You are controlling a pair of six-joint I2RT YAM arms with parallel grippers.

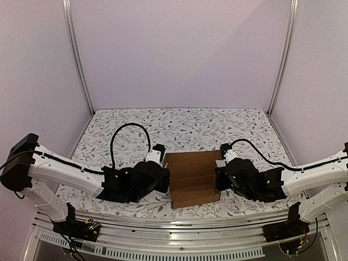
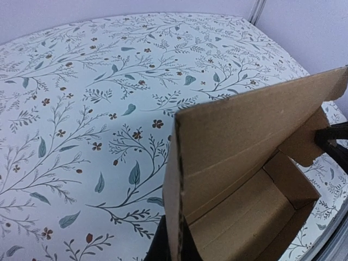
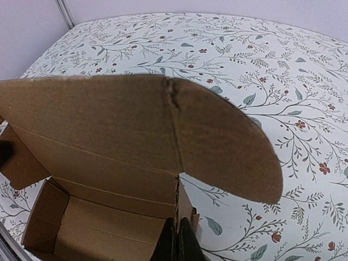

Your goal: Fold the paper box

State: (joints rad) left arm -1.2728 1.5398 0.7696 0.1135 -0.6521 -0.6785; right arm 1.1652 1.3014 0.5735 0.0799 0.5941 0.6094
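White cloth printed with grey leaves and small red flowers covers the surface [image 1: 190, 122], which is closed in by pale walls [image 1: 179, 49]. The white left arm [image 1: 60, 171] reaches in from one side and the white right arm [image 1: 318, 173] from the other. Their black wrist units sit close against the two short sides of the thing between them.

That thing is the plain brown cardboard paper box [image 1: 191, 180], unprinted. It rests on the surface near the front edge, about midway between the arms. It is partly formed: a shallow open tray whose long panel stands up, with crease lines across it. In the right wrist view a rounded flap [image 3: 228, 141] juts from the panel's corner over the cloth. In the left wrist view a smaller tab [image 2: 304, 144] hangs inside at the far end.

The left fingers [image 2: 157, 251] are closed tight on the box's left side wall, with dark tips on either face of the cardboard edge. The right fingers [image 3: 169, 244] pinch the right side wall the same way, with only the sheet between them.
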